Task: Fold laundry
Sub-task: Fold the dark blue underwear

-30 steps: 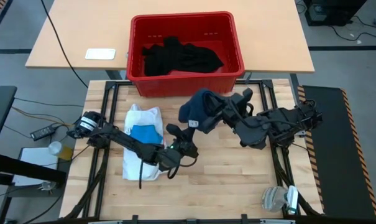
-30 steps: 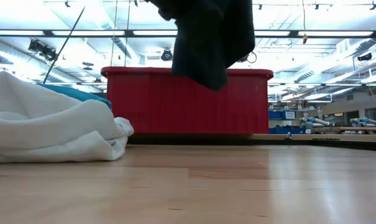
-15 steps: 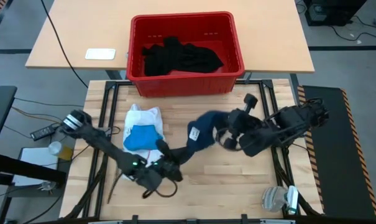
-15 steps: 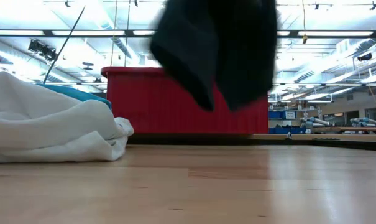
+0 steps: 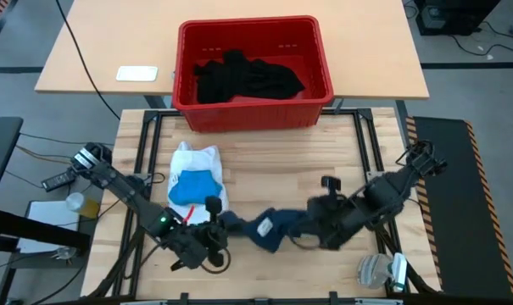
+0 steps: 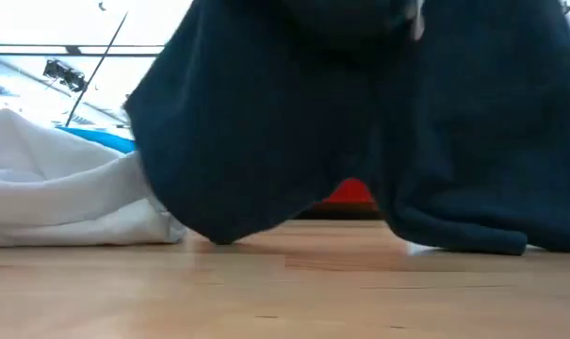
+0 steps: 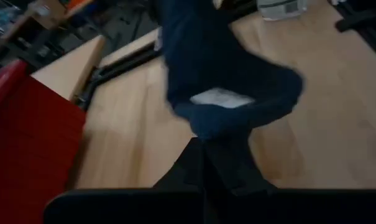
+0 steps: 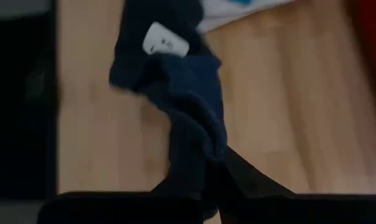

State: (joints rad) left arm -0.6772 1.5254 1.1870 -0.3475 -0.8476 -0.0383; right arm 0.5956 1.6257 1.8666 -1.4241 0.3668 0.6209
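Now your left fingers and right fingers each pinch the dark blue cloth well above the counter.

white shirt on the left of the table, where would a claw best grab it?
Judging by the high view, take the white shirt at its bare near edge, coming from the table's front. The bright blue piece lies on its middle, so a centre grip would catch both. Both claws hold the dark blue garment.

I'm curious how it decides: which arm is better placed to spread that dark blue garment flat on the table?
Neither alone. The left gripper and right gripper each pinch an opposite end of the dark blue garment, well above the wooden table, so spreading likely needs both.
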